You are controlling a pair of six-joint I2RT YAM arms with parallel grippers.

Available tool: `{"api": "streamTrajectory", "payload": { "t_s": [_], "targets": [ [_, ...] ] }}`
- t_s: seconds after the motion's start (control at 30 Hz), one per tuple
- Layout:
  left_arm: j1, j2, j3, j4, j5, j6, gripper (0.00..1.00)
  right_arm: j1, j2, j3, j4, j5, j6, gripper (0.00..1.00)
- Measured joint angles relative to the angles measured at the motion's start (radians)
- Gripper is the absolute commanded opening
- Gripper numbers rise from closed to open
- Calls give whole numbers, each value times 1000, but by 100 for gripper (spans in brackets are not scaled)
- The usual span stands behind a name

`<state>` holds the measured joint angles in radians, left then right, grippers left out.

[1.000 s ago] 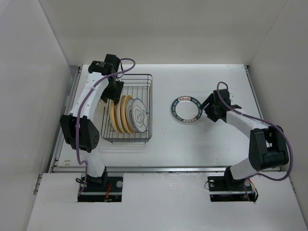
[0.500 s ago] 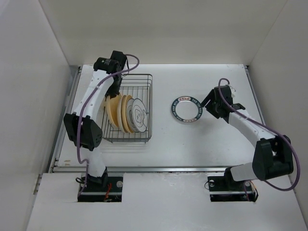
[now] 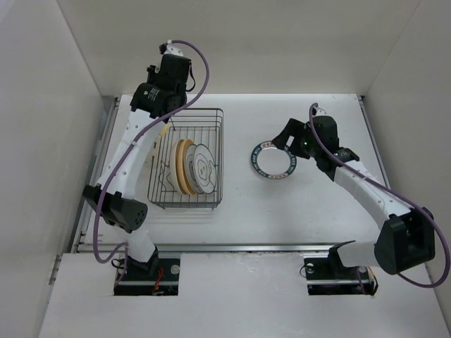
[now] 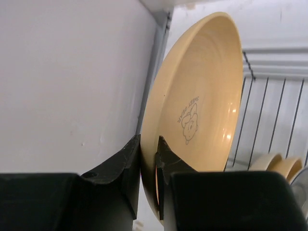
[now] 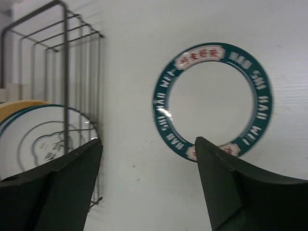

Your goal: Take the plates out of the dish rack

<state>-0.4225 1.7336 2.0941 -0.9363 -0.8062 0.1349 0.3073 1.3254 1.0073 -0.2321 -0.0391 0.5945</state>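
Note:
My left gripper (image 3: 163, 115) is shut on the rim of a tan-yellow plate (image 4: 202, 96) and holds it on edge, above the rack's far left corner. In the left wrist view its fingers (image 4: 132, 159) pinch the plate's lower rim. The dark wire dish rack (image 3: 211, 134) holds two tan plates (image 3: 182, 166) and two white plates, all upright. A white plate with a teal ring (image 3: 273, 160) lies flat on the table to the rack's right. My right gripper (image 5: 147, 140) is open and empty, above that plate's far edge.
The white side wall (image 4: 72, 72) is close on the left of the held plate. The rack's right wall (image 5: 65, 57) stands left of the flat plate, with bare table (image 5: 130, 183) between them. White walls enclose the table on three sides.
My left arm has risen and lifted the leftmost tan plate up out of the rack. My right arm has swung left and up, over the flat plate's far edge.

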Motion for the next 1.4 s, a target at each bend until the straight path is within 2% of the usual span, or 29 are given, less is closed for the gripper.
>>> {"api": "streamTrajectory", "payload": {
  "t_s": [0.1, 0.23, 0.33, 0.57, 0.77, 0.87, 0.9, 0.97, 1.0, 1.03, 1.07, 1.1, 1.13, 1.17, 1.23, 1.27, 1.33, 1.4],
  "targets": [
    [4, -35, 0, 104, -5, 5, 0, 3, -1, 0, 79, -122, -16, 89],
    [7, -53, 53, 132, 108, -42, 0, 14, 17, 28, 155, -215, -18, 89],
    [8, -54, 75, 130, 270, -88, 0, 16, 48, 73, 206, -270, -10, 89],
    [80, -32, 12, 90, 862, -182, 0, 16, 168, 146, 343, -414, 55, 87],
    [93, 5, -42, 60, 1134, -206, 0, 16, 276, 138, 416, -500, 114, 86],
    [90, 17, -53, 55, 1217, -211, 0, 16, 314, 137, 448, -528, 136, 74],
    [91, 19, -56, 55, 1226, -211, 0, 16, 325, 137, 460, -543, 145, 57],
    [92, 29, -58, 51, 1241, -210, 0, 16, 349, 138, 494, -578, 164, 36],
    [95, 37, -58, 48, 1245, -210, 0, 16, 362, 139, 512, -599, 174, 21],
    [97, 47, -59, 45, 1245, -209, 0, 16, 373, 143, 529, -616, 182, 0],
    [98, 54, -59, 43, 1244, -208, 3, 20, 386, 146, 542, -633, 188, 0],
    [100, 64, -59, 40, 1235, -203, 12, 21, 397, 148, 544, -643, 195, 0],
    [104, 71, -59, 35, 1236, -202, 24, 21, 406, 148, 549, -650, 199, 0],
    [104, 78, -59, 33, 1236, -200, 31, 21, 414, 148, 551, -653, 205, 0],
    [101, 82, -59, 26, 1233, -191, 56, 20, 424, 148, 552, -652, 217, 0],
    [99, 82, -58, 19, 1223, -184, 79, 20, 424, 147, 551, -646, 229, 0],
    [95, 82, -48, 4, 1190, -174, 96, 13, 424, 145, 556, -640, 254, 0],
    [90, 86, -23, -18, 1133, -171, 100, -6, 418, 133, 560, -617, 289, 0]
  ]
}}
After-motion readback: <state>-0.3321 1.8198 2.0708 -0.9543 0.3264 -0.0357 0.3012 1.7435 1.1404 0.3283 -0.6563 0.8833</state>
